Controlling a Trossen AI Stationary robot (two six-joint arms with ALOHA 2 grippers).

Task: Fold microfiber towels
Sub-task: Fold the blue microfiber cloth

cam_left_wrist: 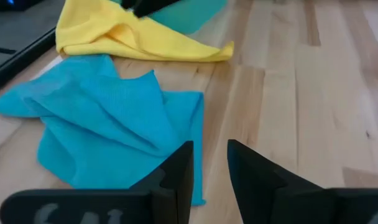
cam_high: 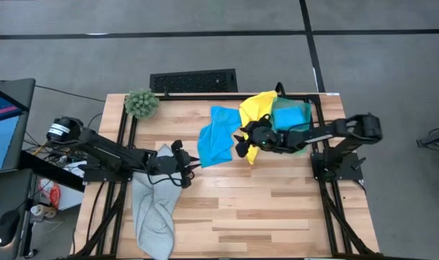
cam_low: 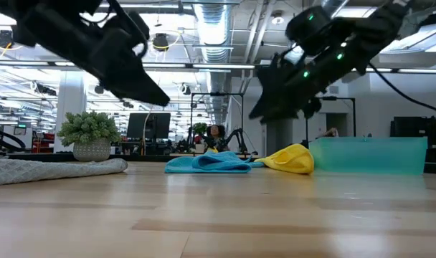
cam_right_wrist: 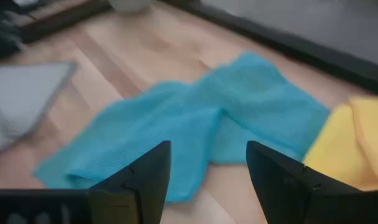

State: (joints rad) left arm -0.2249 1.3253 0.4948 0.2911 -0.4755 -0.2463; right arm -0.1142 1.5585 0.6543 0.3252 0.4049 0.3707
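- Our left gripper [cam_high: 193,167] hangs above the middle of the table [cam_high: 277,209] with its fingers a narrow gap apart, holding nothing
- Our right gripper [cam_high: 240,144] hangs toward the far right part of the table with its fingers wide apart, also holding nothing
- Both point at the crumpled blue towel [cam_high: 216,137], which lies between them near the far edge
- We judge the step in hand to be picking up this blue towel; to do it well we should take two neighbouring corners, one per gripper, lift it clear, then lay it flat before folding
- Pinching only one layer matters, since the cloth is bunched over itself
- We count one blue towel, one yellow towel [cam_high: 257,107] and one teal bin [cam_high: 290,114] at the far right corner, and one grey towel [cam_high: 153,209] draped over the near left edge
- One green plant [cam_high: 141,103] stands at the far left corner
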